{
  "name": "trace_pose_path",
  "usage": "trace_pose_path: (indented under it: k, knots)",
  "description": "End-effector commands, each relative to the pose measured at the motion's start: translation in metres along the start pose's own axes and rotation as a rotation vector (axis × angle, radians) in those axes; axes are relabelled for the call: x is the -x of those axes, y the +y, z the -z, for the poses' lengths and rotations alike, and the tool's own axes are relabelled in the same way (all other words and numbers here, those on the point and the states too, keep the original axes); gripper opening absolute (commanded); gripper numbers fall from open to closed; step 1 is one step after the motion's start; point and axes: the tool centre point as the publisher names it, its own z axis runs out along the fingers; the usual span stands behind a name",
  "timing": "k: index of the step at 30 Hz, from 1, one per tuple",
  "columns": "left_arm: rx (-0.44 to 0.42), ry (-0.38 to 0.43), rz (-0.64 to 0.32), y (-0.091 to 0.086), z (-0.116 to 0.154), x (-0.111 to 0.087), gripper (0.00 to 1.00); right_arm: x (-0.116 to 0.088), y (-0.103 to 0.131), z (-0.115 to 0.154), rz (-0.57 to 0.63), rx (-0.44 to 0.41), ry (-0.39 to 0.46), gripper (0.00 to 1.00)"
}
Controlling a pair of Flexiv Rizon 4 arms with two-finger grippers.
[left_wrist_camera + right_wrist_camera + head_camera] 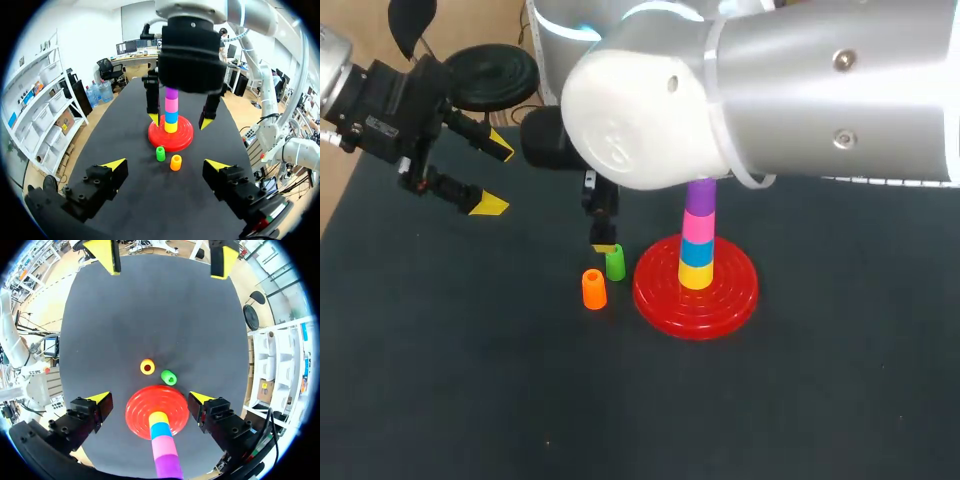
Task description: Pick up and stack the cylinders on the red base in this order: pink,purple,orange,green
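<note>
The red base (pixel 730 300) stands right of the table's middle. Its post carries a tower of yellow, blue, pink (pixel 698 227) and purple (pixel 699 198) cylinders, purple on top. An orange cylinder (pixel 593 289) and a green cylinder (pixel 615 262) rest on the mat just left of the base. My right gripper (pixel 149 399) hangs open and empty left of the base, beside the tower; one finger (pixel 604 243) shows right above the green cylinder. My left gripper (pixel 495 176) is open and empty at the far left, well away from the cylinders.
My right arm's white elbow (pixel 650 110) fills the upper part of the head view and hides the table behind the tower. The dark mat (pixel 470 380) stretches to the front and left of the base.
</note>
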Motion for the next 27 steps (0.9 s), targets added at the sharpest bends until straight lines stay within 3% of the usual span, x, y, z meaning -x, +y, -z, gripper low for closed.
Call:
trace_pose_path:
  k: [1,9,18,20,27]
  knots:
    - [0.003,0.000,-0.001,-0.001,0.000,0.000,1.00,-0.002,0.002,-0.011,0.006,0.008,-0.015,1.00]
    - [0.003,0.000,-0.001,-0.001,0.000,0.000,1.00,0.009,0.013,-0.026,0.016,0.019,-0.037,1.00]
    - [0.003,0.000,-0.001,-0.001,0.000,0.000,1.00,0.016,0.019,-0.045,0.023,0.029,-0.002,1.00]
    - [0.003,0.000,-0.001,-0.001,0.000,0.000,1.00,0.018,0.020,-0.054,0.016,-0.010,0.056,1.00]
    - [0.003,0.000,-0.001,-0.001,0.000,0.000,1.00,0.017,0.019,-0.062,0.002,-0.007,0.044,1.00]
